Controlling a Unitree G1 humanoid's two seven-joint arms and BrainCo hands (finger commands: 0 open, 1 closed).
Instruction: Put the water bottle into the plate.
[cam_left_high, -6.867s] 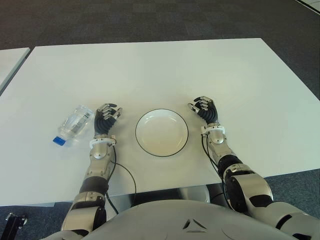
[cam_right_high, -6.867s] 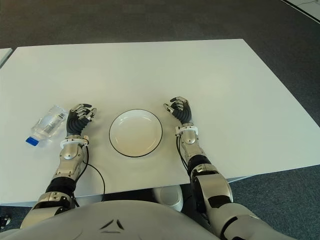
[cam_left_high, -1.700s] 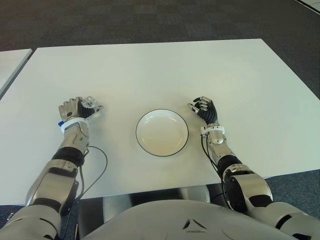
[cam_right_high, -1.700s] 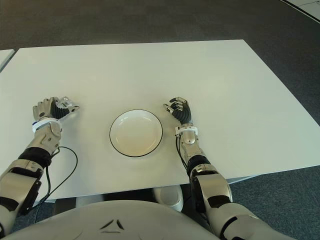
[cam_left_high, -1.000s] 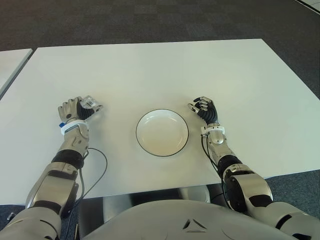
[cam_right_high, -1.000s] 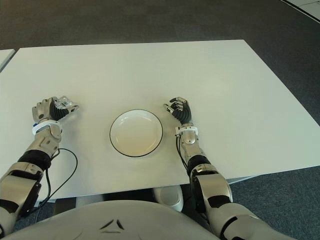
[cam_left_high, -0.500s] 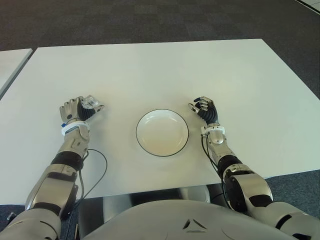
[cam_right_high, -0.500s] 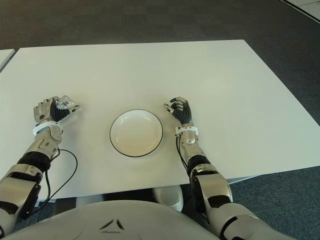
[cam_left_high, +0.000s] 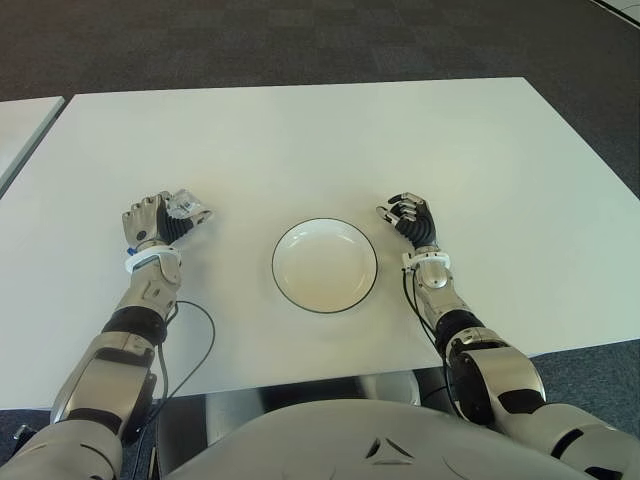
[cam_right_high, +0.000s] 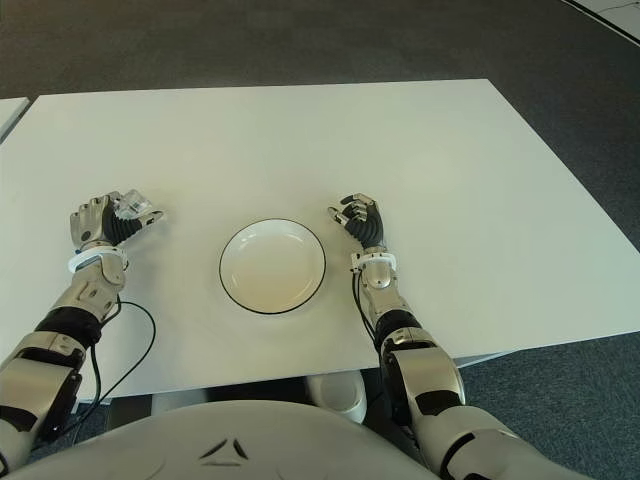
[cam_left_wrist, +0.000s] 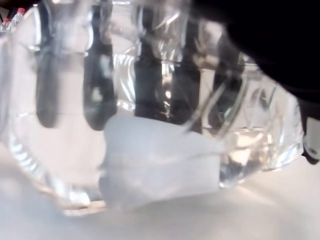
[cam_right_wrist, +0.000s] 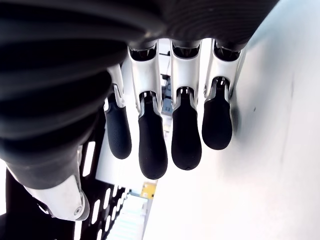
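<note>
A clear water bottle (cam_left_high: 188, 207) with a white label (cam_left_wrist: 160, 160) is in my left hand (cam_left_high: 160, 222), left of the plate, its clear end sticking out toward the plate. In the left wrist view the bottle fills the picture and my dark fingers (cam_left_wrist: 97, 90) show through it, wrapped around it. The white plate (cam_left_high: 276, 266) with a dark rim lies in the middle of the white table (cam_left_high: 330, 140) with nothing in it. My right hand (cam_left_high: 408, 217) shows just right of the plate, fingers (cam_right_wrist: 152, 145) loosely bent and holding nothing.
A thin black cable (cam_left_high: 190, 330) loops over the table near my left forearm. A second white table (cam_left_high: 20, 120) stands at the far left. Dark carpet (cam_left_high: 300, 40) lies beyond the table's far edge.
Earlier the bottle lay on the table left of my left hand; now the hand grips it. Over the last second hand and bottle drifted slightly right toward the plate. The right hand stayed still.
</note>
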